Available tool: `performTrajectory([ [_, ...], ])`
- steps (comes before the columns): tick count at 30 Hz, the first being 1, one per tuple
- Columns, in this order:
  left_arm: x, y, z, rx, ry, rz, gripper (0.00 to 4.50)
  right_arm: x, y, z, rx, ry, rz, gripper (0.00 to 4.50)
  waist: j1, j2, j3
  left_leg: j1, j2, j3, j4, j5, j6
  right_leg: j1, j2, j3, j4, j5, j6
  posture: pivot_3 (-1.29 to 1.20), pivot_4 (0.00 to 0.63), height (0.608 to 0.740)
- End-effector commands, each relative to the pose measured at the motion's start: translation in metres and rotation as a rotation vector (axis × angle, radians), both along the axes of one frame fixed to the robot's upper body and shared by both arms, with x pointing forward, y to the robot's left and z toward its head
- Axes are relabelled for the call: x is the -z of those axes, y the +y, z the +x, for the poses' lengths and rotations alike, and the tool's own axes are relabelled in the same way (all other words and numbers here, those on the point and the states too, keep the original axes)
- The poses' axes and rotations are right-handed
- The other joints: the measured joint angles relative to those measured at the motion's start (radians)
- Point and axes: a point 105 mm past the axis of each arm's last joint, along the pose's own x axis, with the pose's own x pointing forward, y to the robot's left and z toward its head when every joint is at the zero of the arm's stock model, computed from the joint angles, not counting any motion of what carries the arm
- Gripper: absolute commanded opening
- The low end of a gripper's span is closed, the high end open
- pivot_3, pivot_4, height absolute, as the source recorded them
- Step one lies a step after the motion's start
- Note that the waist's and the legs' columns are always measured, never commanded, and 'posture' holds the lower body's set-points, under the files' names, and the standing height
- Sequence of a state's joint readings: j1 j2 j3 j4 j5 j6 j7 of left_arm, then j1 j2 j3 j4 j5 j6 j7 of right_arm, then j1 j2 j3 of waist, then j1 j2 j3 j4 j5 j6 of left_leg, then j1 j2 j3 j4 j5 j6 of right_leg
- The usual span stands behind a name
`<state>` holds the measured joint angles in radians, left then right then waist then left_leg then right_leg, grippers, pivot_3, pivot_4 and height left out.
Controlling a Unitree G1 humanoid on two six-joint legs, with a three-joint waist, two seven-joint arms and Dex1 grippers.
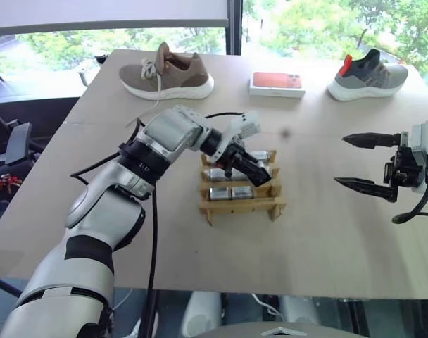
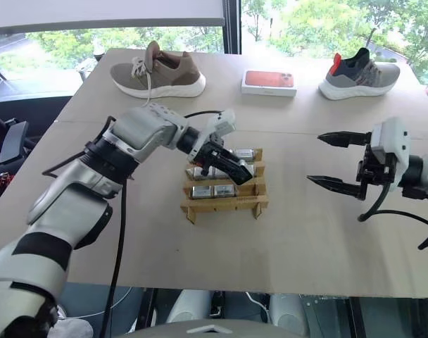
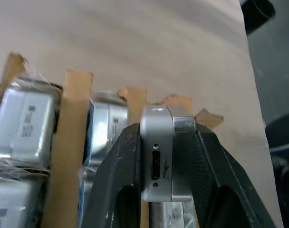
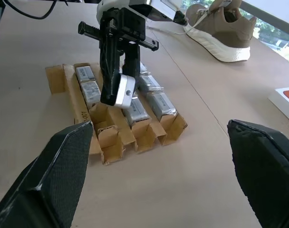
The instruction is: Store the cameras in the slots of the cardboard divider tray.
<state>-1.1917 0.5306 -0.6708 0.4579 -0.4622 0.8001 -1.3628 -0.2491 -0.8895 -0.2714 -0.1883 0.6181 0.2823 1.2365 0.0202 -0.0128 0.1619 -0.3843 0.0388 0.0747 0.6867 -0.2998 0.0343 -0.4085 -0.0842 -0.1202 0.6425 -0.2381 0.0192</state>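
Here, a tan table (image 1: 326,232) holds a cardboard tray (image 1: 240,205) near its middle, with slats forming rows of slots. Several wrapped silver cameras (image 1: 230,193) already lie in those slots, side by side. The left gripper (image 4: 117,90) hangs over the tray, angled down toward it. Its two black fingers (image 3: 111,180) are clamped tight on one more camera (image 3: 159,152), a small silver-grey block gripped by its flat sides, with a port showing on its narrow edge. That camera sits just above the slats, over the tray's right-hand rows; whether it touches the cardboard cannot be told.

The right gripper (image 2: 334,160) is well to the right of the tray, above bare table, pointing back toward it. Its fingers (image 1: 365,140) are spread wide apart and hold nothing.

Beyond the tray, along the far edge, stand a tan shoe (image 1: 168,73) to the left, a white box with an orange top (image 1: 277,83) straight behind, and a grey shoe (image 1: 369,76) to the right.
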Motion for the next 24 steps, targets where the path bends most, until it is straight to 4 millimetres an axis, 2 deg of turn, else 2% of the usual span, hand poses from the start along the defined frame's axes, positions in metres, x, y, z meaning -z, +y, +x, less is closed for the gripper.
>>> performTrajectory([
  [1, -0.006, -0.007, -0.004, 0.082, -0.017, 0.005, 0.76, -0.010, 0.000, -0.006, 0.021, -0.065, 0.010, 4.50, 0.000, 0.000, 0.000, -0.001, 0.000, 0.000, 0.000, 0.000, 0.000, 0.000, 0.000, 0.000, 0.000, 0.000, 0.000, 0.00, 0.150, 0.740],
  [4, -0.001, -0.012, -0.005, 0.096, 0.000, 0.013, 0.76, -0.006, 0.001, -0.009, 0.035, -0.063, 0.007, 4.50, -0.001, 0.000, 0.000, 0.000, 0.000, 0.000, 0.000, 0.000, 0.000, 0.000, 0.000, 0.000, 0.000, 0.000, 0.000, 0.00, 0.150, 0.740],
  [10, 0.015, -0.010, 0.008, 0.113, -0.123, 0.145, 0.76, -0.003, 0.002, -0.011, 0.051, -0.065, 0.001, 4.50, -0.003, 0.000, 0.000, 0.001, 0.000, -0.002, 0.001, 0.000, 0.000, 0.000, 0.000, 0.001, 0.001, 0.000, 0.000, 0.00, 0.150, 0.740],
  [17, 0.011, -0.019, 0.014, 0.139, -0.255, 0.215, 0.76, -0.001, 0.003, -0.013, 0.058, -0.070, -0.007, 4.50, -0.001, -0.001, 0.000, 0.003, 0.000, -0.004, 0.002, 0.000, 0.001, 0.001, 0.000, 0.002, 0.004, 0.000, 0.000, 0.00, 0.150, 0.740],
  [22, 0.007, -0.026, 0.003, 0.196, -0.287, 0.214, 0.76, -0.002, 0.005, -0.015, 0.057, -0.077, -0.008, 4.50, 0.000, -0.001, 0.000, 0.002, 0.000, -0.004, 0.003, 0.000, 0.001, 0.001, 0.000, 0.002, 0.004, 0.000, 0.000, 0.00, 0.150, 0.740],
  [24, 0.001, -0.029, -0.009, 0.225, -0.290, 0.197, 1.83, -0.002, 0.005, -0.015, 0.056, -0.080, -0.006, 4.50, 0.000, -0.001, 0.000, 0.002, 0.000, -0.004, 0.003, -0.001, 0.002, 0.000, 0.000, 0.002, 0.004, 0.000, 0.000, 0.00, 0.150, 0.740],
])
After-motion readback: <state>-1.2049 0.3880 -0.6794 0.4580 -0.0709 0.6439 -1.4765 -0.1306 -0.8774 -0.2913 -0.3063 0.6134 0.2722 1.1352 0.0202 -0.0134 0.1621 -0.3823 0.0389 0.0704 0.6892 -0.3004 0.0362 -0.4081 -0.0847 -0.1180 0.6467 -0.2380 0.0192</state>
